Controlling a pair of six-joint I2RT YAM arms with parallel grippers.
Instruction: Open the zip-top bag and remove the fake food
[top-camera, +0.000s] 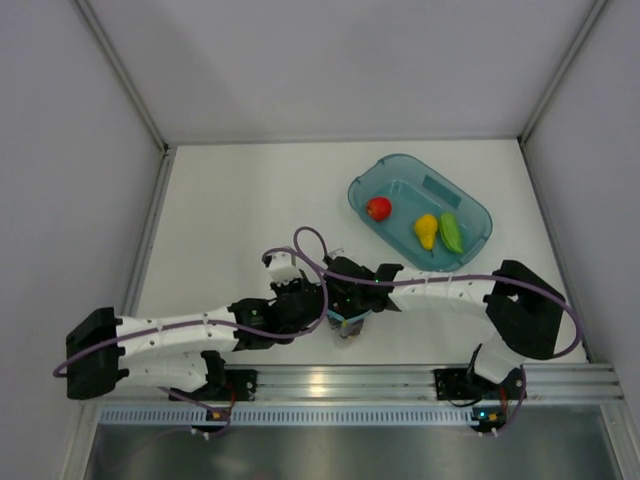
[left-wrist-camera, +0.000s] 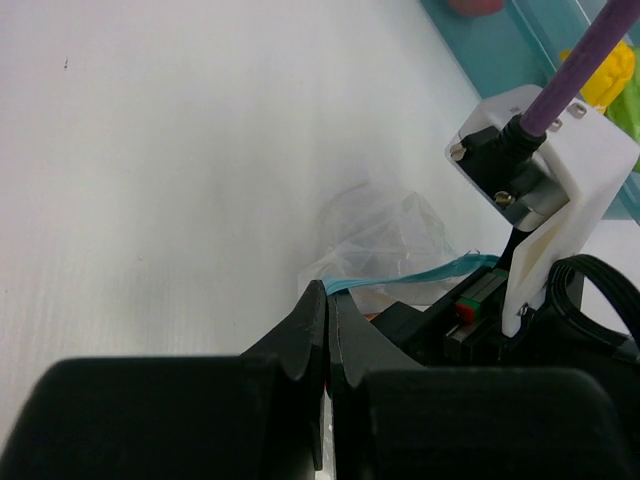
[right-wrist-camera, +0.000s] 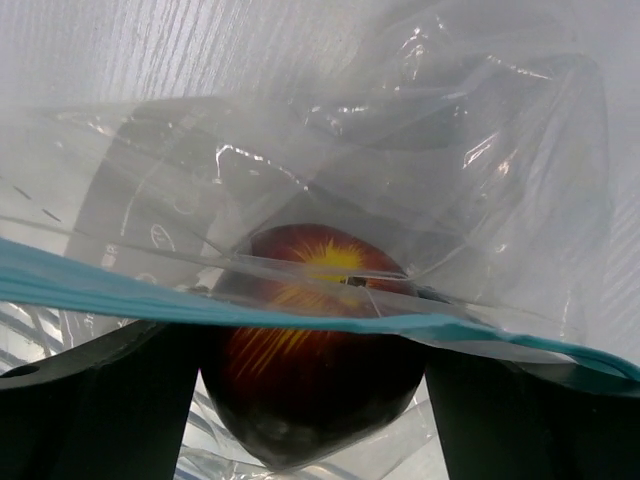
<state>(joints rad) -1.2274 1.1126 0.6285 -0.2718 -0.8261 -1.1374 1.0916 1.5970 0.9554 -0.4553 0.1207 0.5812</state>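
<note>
Pinching the bag's blue zip edge, the left gripper has its jaws fully closed. The right gripper is spread wide, flanking the maroon piece inside the bag. Red, yellow and green pieces lie in the tray.

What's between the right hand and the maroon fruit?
Only the bag: its blue zip strip and clear film cross the maroon fruit, which sits between the fingers of the right hand. Nothing else visible.
</note>
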